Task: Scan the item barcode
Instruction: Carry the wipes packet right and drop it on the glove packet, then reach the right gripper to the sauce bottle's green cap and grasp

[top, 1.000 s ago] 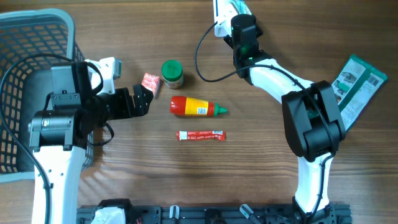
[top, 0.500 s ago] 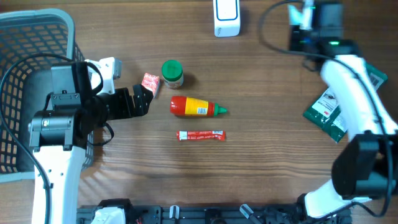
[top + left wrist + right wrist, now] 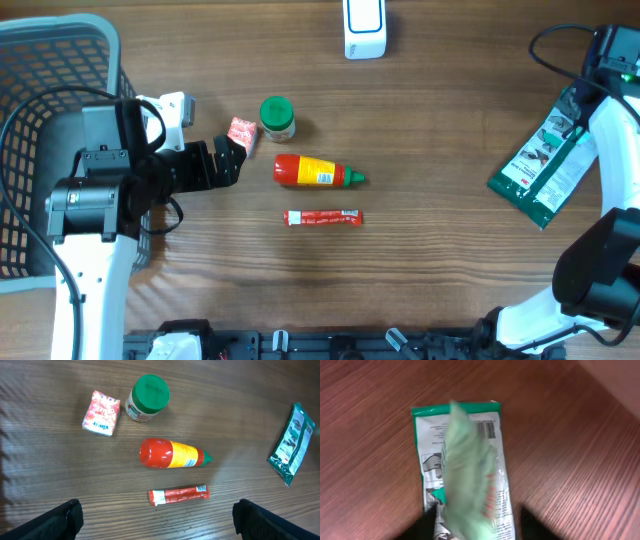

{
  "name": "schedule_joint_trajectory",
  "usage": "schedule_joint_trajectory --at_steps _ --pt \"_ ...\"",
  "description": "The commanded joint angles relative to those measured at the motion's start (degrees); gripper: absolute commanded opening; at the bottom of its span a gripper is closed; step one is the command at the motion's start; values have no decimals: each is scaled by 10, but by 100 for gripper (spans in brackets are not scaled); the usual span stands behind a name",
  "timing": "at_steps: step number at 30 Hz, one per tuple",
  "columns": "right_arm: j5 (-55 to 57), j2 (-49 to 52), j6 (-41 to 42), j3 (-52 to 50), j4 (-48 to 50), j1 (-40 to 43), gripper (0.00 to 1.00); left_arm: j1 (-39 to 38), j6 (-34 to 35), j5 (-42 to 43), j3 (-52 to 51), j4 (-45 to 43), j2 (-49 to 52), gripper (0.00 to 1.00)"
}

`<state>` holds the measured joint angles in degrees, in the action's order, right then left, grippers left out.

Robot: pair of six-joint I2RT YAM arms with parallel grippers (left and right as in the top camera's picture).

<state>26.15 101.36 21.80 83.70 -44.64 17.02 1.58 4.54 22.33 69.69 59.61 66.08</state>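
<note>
Green and flat, the pouch (image 3: pixel 545 165) lies on the table (image 3: pixel 430 280) close to its right edge, well apart from the scanner (image 3: pixel 365 25) at the far edge. In the right wrist view its barcode faces up. The right hand (image 3: pixel 479 527) hangs over it. Its dark fingers (image 3: pixel 427 525) show only as smears at the bottom of that view, with a pale green blur (image 3: pixel 467 475) between them, so I cannot tell whether it grips anything, or what the blur is. The left hand (image 3: pixel 232 160) is wide open and empty, just beside the sachet (image 3: pixel 241 132), with the jar (image 3: pixel 277 117), bottle (image 3: pixel 318 172) and tube (image 3: pixel 323 217) near. The main risk, as I judge it, is the pouch itself. It is thin and limp, so a pinch at one end could let it fold and hide the barcode from the scanner. A push along the wood could slide it off the right edge. If the blur is something loose, it may land on the pouch and cover the code. A careless reach by the left hand could knock the jar or roll the bottle.
</note>
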Motion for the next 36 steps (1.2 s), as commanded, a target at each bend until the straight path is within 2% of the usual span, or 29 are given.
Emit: schedule_joint_trajectory --at_steps 1,5,8,10,14,19,23,29,36 --pt "21 6 -31 2 -2 -6 94 2 -13 1 4 -1 -1 100" --pt "7 3 -65 5 -15 -25 95 2 -13 1 4 -1 -1 100" --pt "-82 -11 -144 5 -7 -62 91 2 -13 1 4 -1 -1 100" --pt "-174 -16 -207 5 5 -87 89 2 -13 1 4 -1 -1 100" --pt "-524 -14 -416 2 17 -139 85 2 -13 1 4 -1 -1 100" --pt "-708 -14 -616 -33 -18 -162 90 2 -13 1 4 -1 -1 100" --pt "-741 -13 -654 -103 8 -170 90 2 -13 1 4 -1 -1 100" --pt "-774 -13 -638 -222 146 -191 94 2 -13 1 4 -1 -1 100" --pt "-744 19 -612 -294 332 -246 96 2 -13 1 4 -1 -1 100"
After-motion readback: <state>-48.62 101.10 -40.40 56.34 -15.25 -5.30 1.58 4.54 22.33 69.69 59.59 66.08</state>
